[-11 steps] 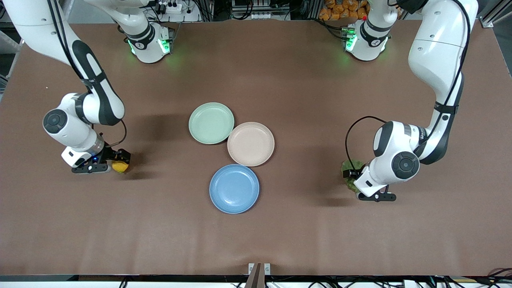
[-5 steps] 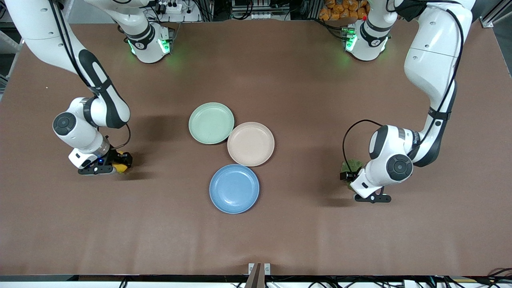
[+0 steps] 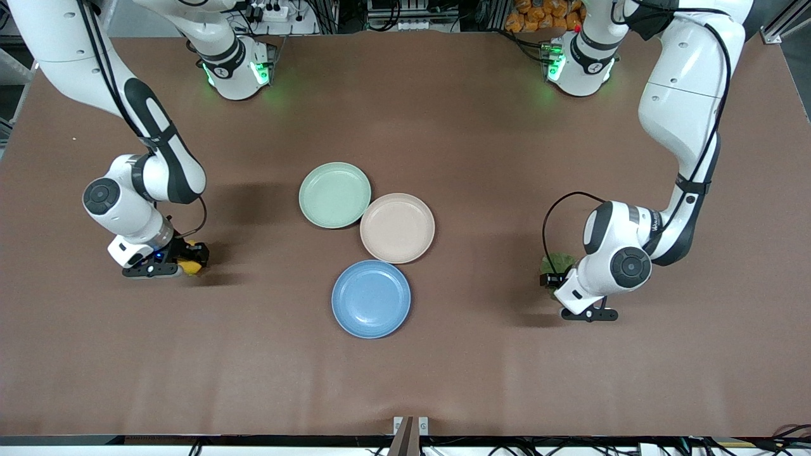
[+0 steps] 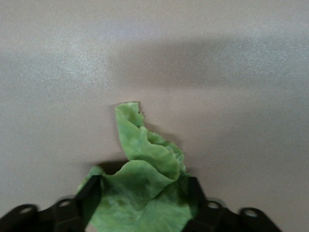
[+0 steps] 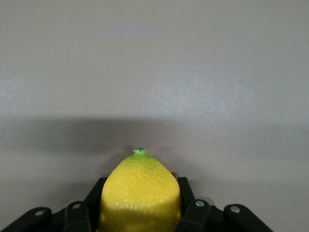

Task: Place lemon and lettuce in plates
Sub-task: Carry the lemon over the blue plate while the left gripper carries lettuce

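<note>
A: What's the biggest thing here?

B: The brown table (image 3: 443,380), with three round plates grouped at its middle. The pale green plate (image 3: 334,194) lies farthest from the front camera, the beige-pink plate (image 3: 397,228) touches it, and the blue plate (image 3: 370,298) lies nearest the camera, just beside the beige-pink one. All three hold nothing.

A: And the lettuce?

B: The lettuce (image 3: 557,263) sits toward the left arm's end of the table, well apart from the plates. The left gripper (image 3: 557,286) is down over it. In the left wrist view the leaf (image 4: 142,188) fills the space between the two black fingers (image 4: 89,195), which are still closing, so the claw is not yet closed on the leaf. One ragged tip of the leaf sticks up and out past the fingers. Whether the leaf touches the table, I cannot tell.

A: The lemon?

B: The lemon (image 3: 192,266) is toward the right arm's end of the table, also well apart from the plates. The right gripper (image 3: 184,263) is low there. In the right wrist view the yellow fruit (image 5: 140,193) sits squarely between the fingers (image 5: 186,203), both touching its rind, its small green tip pointing away from the wrist. So that claw grips the lemon.
</note>
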